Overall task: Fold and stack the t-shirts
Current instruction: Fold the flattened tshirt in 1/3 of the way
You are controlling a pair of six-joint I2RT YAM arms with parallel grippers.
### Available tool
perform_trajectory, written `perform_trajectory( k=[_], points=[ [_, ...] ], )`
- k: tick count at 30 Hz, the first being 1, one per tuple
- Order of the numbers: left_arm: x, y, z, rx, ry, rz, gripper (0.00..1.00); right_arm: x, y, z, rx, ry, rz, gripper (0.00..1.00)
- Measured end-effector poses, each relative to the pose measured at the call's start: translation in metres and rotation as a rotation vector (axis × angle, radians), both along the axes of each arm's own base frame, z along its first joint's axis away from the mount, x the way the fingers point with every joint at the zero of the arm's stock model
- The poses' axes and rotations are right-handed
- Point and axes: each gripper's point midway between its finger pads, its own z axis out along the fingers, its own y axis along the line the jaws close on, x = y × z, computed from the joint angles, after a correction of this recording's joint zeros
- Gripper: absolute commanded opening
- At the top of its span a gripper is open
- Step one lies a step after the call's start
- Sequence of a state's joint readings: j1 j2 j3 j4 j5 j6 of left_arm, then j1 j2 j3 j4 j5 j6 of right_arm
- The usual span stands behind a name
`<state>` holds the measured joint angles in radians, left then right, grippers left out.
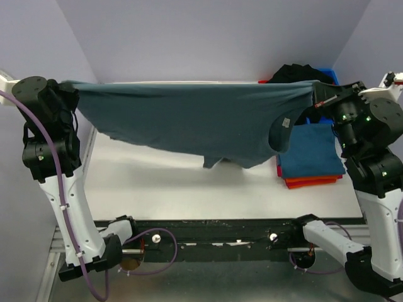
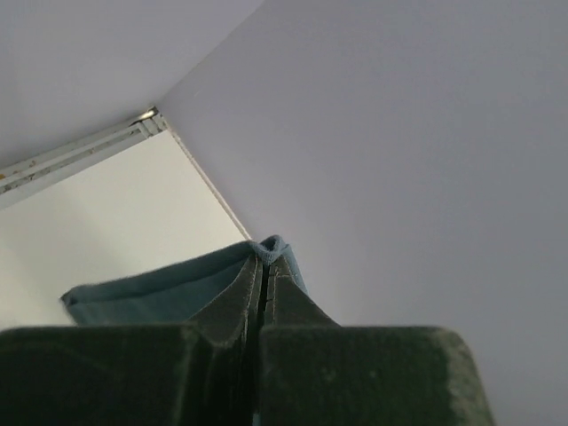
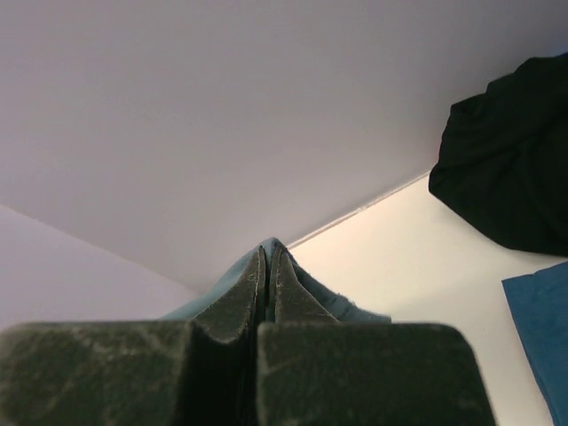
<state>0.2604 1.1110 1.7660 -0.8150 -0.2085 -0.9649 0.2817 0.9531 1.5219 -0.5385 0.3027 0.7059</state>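
A teal t-shirt (image 1: 195, 119) hangs stretched in the air between my two grippers, its lower edge sagging toward the white table (image 1: 189, 189). My left gripper (image 1: 70, 85) is shut on its left corner; the cloth shows at the fingertips in the left wrist view (image 2: 266, 248). My right gripper (image 1: 317, 91) is shut on its right corner, with cloth at the tips in the right wrist view (image 3: 269, 248). A stack of folded shirts (image 1: 312, 157), blue on top of orange and red, lies at the right of the table.
A dark pile of black shirts (image 1: 297, 74) sits at the back right by a blue bin (image 1: 329, 74); the pile also shows in the right wrist view (image 3: 510, 173). Grey walls close in the back and sides. The black base rail (image 1: 220, 236) runs along the near edge.
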Motion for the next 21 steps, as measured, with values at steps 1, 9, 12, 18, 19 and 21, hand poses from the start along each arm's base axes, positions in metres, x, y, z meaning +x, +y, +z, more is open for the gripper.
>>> perform_trajectory(
  k=[1,9,12,18,19,21],
  points=[
    [-0.004,-0.001,0.008,0.005,-0.012,0.000,0.00,-0.003,-0.003,0.006,-0.003,-0.011,-0.009,0.01],
    [0.048,0.011,-0.030,-0.047,0.111,-0.006,0.00,0.052,0.007,-0.010,-0.031,0.093,-0.029,0.01],
    [0.091,0.018,-0.086,-0.110,0.241,-0.015,0.00,0.100,0.017,-0.033,-0.028,0.178,-0.004,0.01],
    [0.167,0.029,-0.107,-0.160,0.307,-0.054,0.00,0.188,0.030,-0.060,-0.006,0.276,0.065,0.01],
    [0.177,0.030,-0.091,-0.149,0.267,-0.063,0.00,0.196,0.029,-0.053,-0.004,0.266,0.070,0.01],
    [0.191,0.032,-0.056,-0.124,0.174,-0.076,0.00,0.209,0.027,-0.023,0.001,0.202,0.083,0.01]
  ],
)
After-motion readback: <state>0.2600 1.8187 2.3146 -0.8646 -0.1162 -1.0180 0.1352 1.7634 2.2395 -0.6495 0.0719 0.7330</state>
